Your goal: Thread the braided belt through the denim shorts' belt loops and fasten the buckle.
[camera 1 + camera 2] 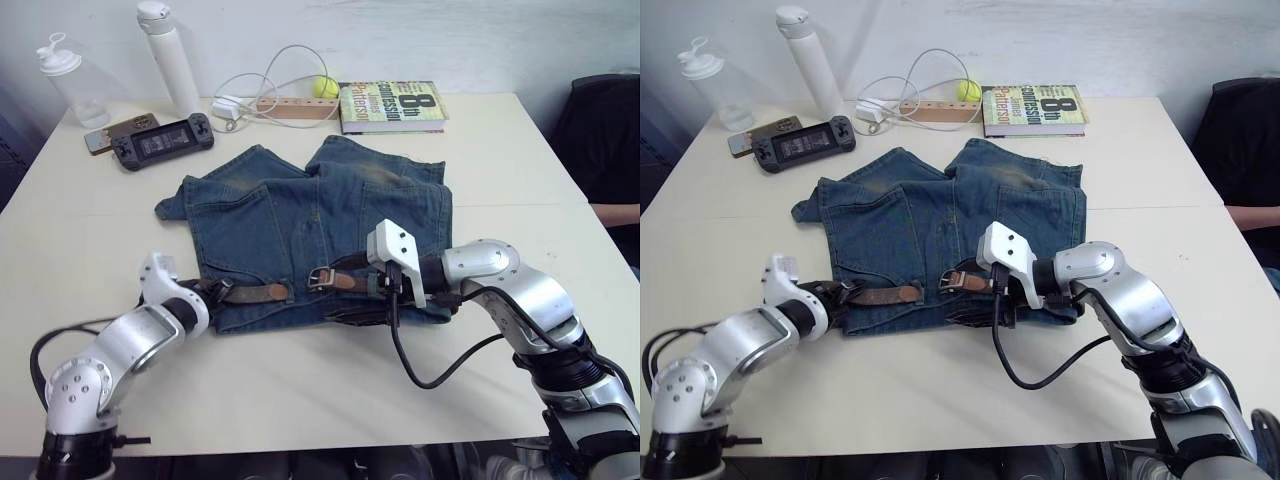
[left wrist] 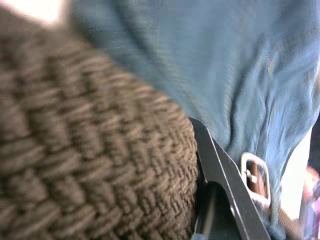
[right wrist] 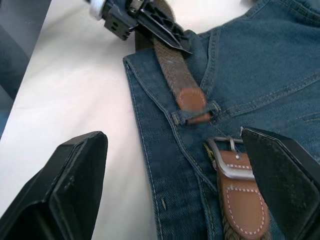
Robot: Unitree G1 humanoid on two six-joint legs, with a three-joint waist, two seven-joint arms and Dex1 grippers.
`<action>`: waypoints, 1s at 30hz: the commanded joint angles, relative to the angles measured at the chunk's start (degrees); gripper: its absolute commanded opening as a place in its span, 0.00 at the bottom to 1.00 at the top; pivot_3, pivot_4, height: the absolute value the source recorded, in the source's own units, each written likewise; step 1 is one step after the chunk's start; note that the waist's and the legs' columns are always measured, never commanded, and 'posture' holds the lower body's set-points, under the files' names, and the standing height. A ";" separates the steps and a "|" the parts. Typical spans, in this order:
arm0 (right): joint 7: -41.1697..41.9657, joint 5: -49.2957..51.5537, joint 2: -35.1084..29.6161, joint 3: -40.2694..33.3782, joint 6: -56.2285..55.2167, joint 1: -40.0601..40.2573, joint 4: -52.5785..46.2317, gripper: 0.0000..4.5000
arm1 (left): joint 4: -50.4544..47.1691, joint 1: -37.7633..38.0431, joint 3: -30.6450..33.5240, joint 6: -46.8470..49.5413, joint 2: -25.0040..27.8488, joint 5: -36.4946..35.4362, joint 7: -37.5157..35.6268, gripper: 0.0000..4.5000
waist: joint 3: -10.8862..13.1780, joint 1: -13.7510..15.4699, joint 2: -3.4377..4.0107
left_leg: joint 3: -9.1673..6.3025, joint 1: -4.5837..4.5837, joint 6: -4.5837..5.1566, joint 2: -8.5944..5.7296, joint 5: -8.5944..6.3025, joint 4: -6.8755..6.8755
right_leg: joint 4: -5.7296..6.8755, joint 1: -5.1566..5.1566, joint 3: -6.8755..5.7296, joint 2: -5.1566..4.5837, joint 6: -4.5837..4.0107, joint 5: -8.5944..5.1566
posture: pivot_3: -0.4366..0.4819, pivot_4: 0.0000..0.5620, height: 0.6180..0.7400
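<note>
Surveying beyond the denim shorts (image 1: 300, 230), we count two bottles (image 1: 170, 55), one book (image 1: 392, 106); left jaws pinching braided belt (image 3: 172, 70), right jaws spread.

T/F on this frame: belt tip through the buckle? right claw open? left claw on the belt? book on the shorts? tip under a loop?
1. The belt's tan tip is through the buckle. False: the tip stops short of the buckle, a gap of denim between them.
2. The right claw is open. True: its fingers stand wide apart over the buckle end.
3. The left claw is at the belt's braided part. True.
4. The book lies on the shorts. False: it lies on the table beyond them.
5. The tip sits under a belt loop. True.
</note>
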 commanded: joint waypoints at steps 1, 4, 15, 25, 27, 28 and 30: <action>0.11 0.67 -0.32 -1.23 -0.46 -0.12 -1.97 1.00 | -3.44 1.89 3.24 -6.31 -6.15 -0.48 0.69 0.00 | -0.03 0.11 0.05 | 0.01 0.02 0.00 -0.03 0.00 0.00 | -0.01 0.04 0.02 -0.02 0.01 0.00 | 0.48 0.27 0.96; 0.27 0.58 -0.19 -1.10 -0.76 -0.34 -1.71 1.00 | -4.58 2.44 1.45 -6.14 -9.15 -0.48 0.62 0.00 | -0.03 0.12 0.03 | -0.01 0.01 0.00 -0.02 0.00 0.02 | -0.03 0.08 -0.03 -0.01 0.02 0.01 | 0.48 0.27 0.96; 0.01 0.13 0.35 -0.61 -0.66 -1.05 -1.23 1.00 | -2.46 -0.13 -3.81 -0.11 -3.69 1.51 -4.04 0.00 | -0.03 0.05 0.03 | -0.02 0.01 0.00 -0.02 0.00 0.02 | -0.02 0.08 -0.03 0.00 0.02 0.01 | 0.48 0.27 0.96; -1.58 -0.19 1.24 -0.39 0.02 -0.21 -2.18 1.00 | 7.42 -13.22 -9.15 7.02 0.18 2.58 -9.57 0.00 | -0.03 0.16 0.03 | -0.05 0.01 0.01 -0.05 0.00 0.02 | -0.06 0.09 -0.05 -0.01 0.02 0.01 | 0.48 0.27 0.96; -1.89 -1.39 0.67 0.20 -0.59 -0.10 -2.32 1.00 | 9.06 -14.97 -10.64 8.96 0.36 2.73 -10.61 0.00 | -0.02 0.13 0.03 | -0.06 0.01 0.00 -0.06 0.00 0.02 | -0.05 0.09 -0.07 -0.01 0.02 0.01 | 0.48 0.27 0.96; -2.39 -3.20 0.05 0.89 -2.01 0.17 -2.39 1.00 | 9.75 -15.58 -11.30 9.78 0.29 2.68 -10.84 0.00 | -0.03 0.12 0.03 | -0.07 0.01 0.00 -0.06 0.00 0.02 | -0.04 0.09 -0.07 -0.01 0.02 0.01 | 0.48 0.27 0.96; -3.57 -9.30 -1.52 3.76 -7.67 1.45 -1.41 1.00 | 10.93 -16.38 -12.94 12.17 0.65 3.19 -11.81 0.00 | -0.03 0.11 0.03 | -0.07 0.01 0.00 -0.06 0.00 0.02 | -0.04 0.08 -0.08 -0.01 0.03 0.01 | 0.48 0.27 0.96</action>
